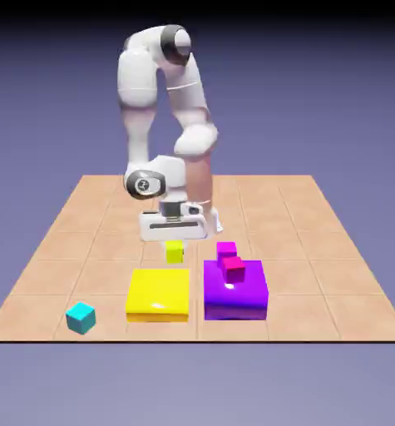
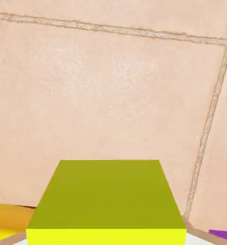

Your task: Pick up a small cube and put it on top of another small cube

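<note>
One small yellow cube (image 1: 175,252) sits gripped in the claw (image 1: 175,247), seemingly just above the worktop (image 1: 292,220) (height is hard to judge). Grasping looks done; next calls for lifting, then perhaps carrying toward seven o'clock, to the cyan cube (image 1: 81,318).

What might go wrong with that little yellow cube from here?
The small yellow cube sits between the fingertips of the gripper, so a weak or off-centre grip might let it slip. The large yellow block lies close by, and a low sideways move could bump it. If the small magenta cube is the target, the red cube beside it might get knocked.
</note>
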